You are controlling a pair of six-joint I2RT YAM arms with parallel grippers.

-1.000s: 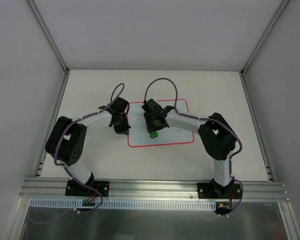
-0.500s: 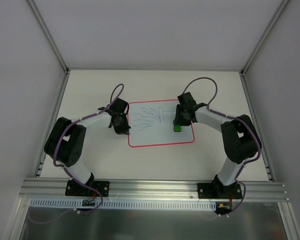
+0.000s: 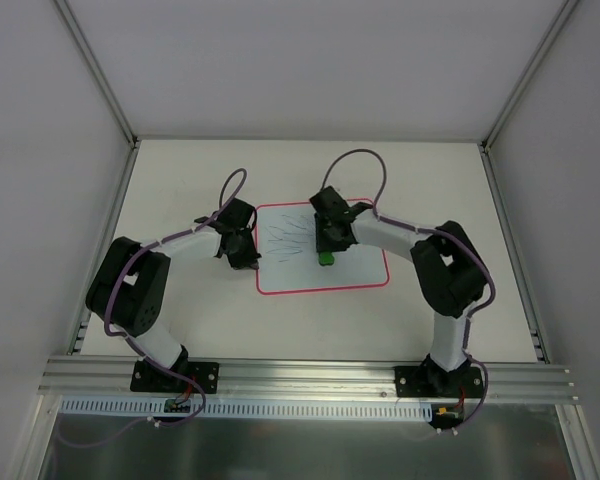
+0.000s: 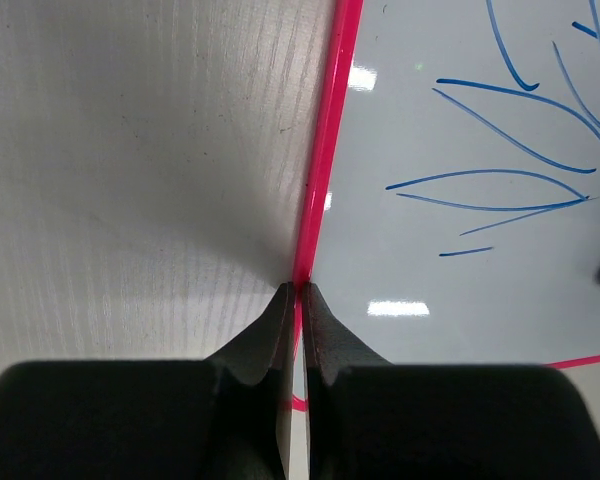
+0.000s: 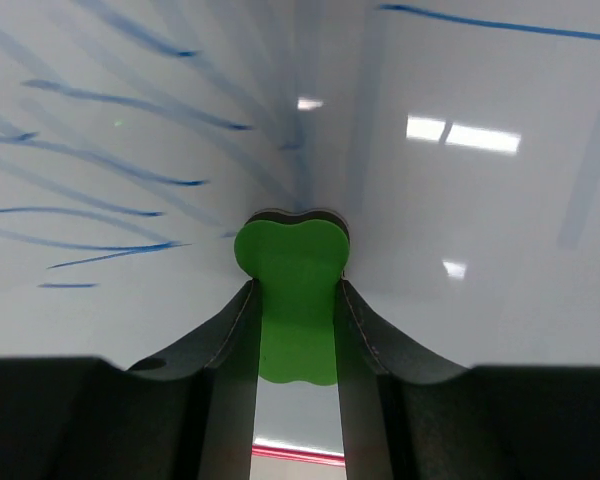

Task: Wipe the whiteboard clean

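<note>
The whiteboard (image 3: 365, 275), pale with a red rim, lies flat mid-table. Blue pen scribbles (image 3: 285, 236) cover its upper left part. My right gripper (image 3: 326, 250) stands over the board's middle, shut on a small green block (image 3: 326, 259) whose underside rests on the board. In the right wrist view the block (image 5: 292, 250) sits between the fingers of the right gripper (image 5: 295, 285), with blue strokes (image 5: 110, 175) to its left and faint smears above it. My left gripper (image 3: 251, 262) is shut. In the left wrist view its tips (image 4: 300, 290) rest on the board's red left rim (image 4: 325, 150), beside the scribbles (image 4: 500, 185).
The white table (image 3: 180, 180) is walled by white panels at the back and both sides. An aluminium rail (image 3: 310, 375) runs along the near edge and carries both arm bases. Purple cables loop above each wrist.
My right gripper carried the green block to the board's right side, then back left to the middle. The left gripper stayed on the left rim.
</note>
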